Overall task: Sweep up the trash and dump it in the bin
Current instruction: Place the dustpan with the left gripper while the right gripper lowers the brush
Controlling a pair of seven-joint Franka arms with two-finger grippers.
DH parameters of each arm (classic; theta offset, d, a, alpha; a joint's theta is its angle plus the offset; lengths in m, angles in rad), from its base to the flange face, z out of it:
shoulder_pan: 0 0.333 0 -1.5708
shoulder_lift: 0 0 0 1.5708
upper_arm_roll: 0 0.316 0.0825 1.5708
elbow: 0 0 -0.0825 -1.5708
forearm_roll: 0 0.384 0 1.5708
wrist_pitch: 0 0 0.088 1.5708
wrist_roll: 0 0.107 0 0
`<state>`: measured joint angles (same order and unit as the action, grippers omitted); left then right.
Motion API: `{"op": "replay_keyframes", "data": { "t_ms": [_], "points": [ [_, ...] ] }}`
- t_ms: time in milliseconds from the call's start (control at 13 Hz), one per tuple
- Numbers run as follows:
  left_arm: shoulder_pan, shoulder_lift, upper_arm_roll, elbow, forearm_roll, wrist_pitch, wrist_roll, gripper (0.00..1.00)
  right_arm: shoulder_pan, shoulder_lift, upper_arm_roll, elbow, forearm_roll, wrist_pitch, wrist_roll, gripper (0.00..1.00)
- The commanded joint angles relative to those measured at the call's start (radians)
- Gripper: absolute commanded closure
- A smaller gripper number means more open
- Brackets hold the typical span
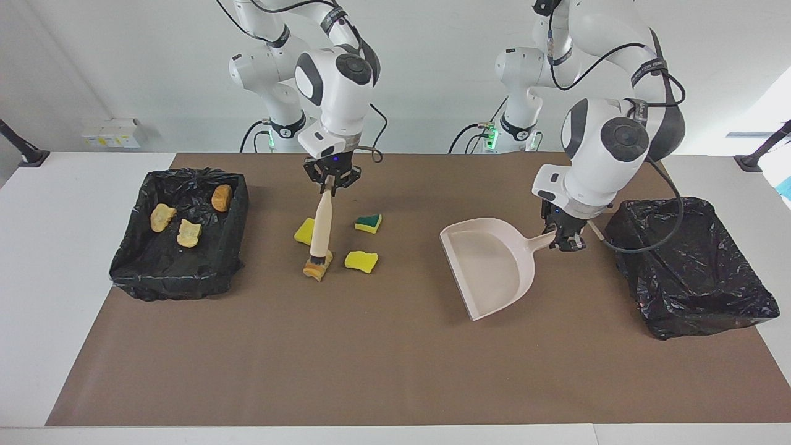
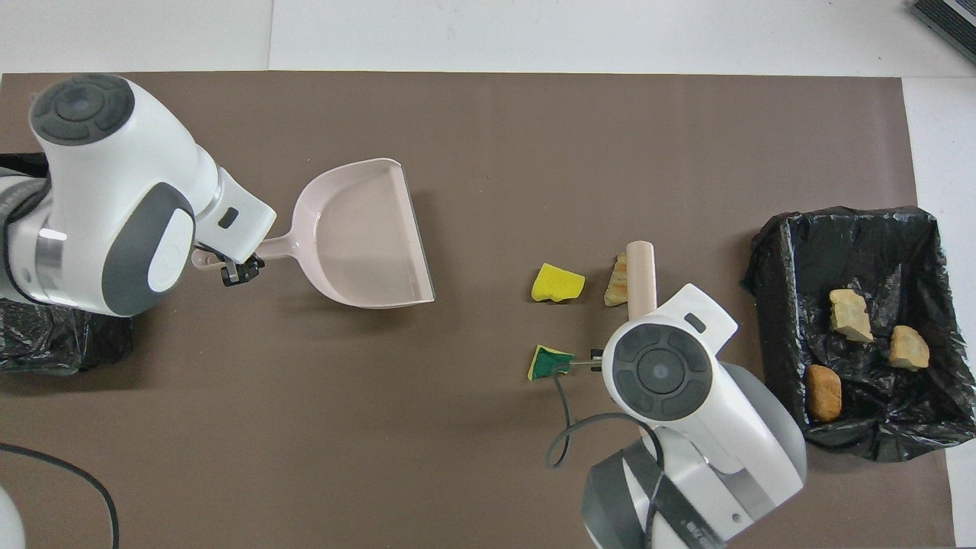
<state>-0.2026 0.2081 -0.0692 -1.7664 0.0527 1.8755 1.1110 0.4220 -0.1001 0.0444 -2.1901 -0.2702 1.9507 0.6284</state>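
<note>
Scraps lie mid-table: three tan lumps [image 1: 185, 219] in the black-lined bin [image 1: 133, 272], then the right claw [image 1: 332, 179] grasping a beige brush [image 1: 321, 225] whose bristles hover above the striped chunk [image 1: 316, 270]. The facing view shows the yellow sponge piece [image 1: 303, 232] beside it. Left claw [image 1: 565, 238] grips the beige plastic dustpan [image 1: 491, 272].

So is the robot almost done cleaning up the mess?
Not yet. Three tan lumps already lie in the bin. The right gripper holds the brush above the striped chunk; the left gripper holds the empty dustpan. Four scraps remain on the table.
</note>
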Motion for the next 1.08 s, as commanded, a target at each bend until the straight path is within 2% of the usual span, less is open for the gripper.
{"op": "replay_keyframes", "data": {
  "t_ms": [0, 231, 538, 692, 846, 1000],
  "points": [
    [-0.066, -0.144, 0.006, -0.243, 0.026, 0.14, 0.001, 1.0, -0.098, -0.088, 0.012, -0.167, -0.053, 0.139, -0.07, 1.0],
    [-0.119, -0.153, 0.003, -0.307, 0.044, 0.157, -0.09, 1.0, -0.234, -0.131, 0.012, -0.295, -0.054, 0.316, -0.215, 1.0],
    [-0.184, -0.203, 0.003, -0.393, 0.064, 0.182, -0.235, 1.0, -0.229, -0.133, 0.015, -0.365, -0.015, 0.387, -0.255, 1.0],
    [-0.205, -0.22, 0.002, -0.421, 0.064, 0.197, -0.334, 1.0, -0.189, -0.133, 0.015, -0.367, 0.083, 0.387, -0.311, 1.0],
    [-0.228, -0.222, 0.0, -0.464, 0.064, 0.22, -0.356, 1.0, -0.189, -0.135, 0.015, -0.369, 0.12, 0.386, -0.346, 1.0],
    [-0.228, -0.228, -0.001, -0.478, 0.064, 0.246, -0.356, 1.0, -0.183, -0.125, 0.015, -0.361, 0.216, 0.39, -0.357, 1.0]
  ]
}}
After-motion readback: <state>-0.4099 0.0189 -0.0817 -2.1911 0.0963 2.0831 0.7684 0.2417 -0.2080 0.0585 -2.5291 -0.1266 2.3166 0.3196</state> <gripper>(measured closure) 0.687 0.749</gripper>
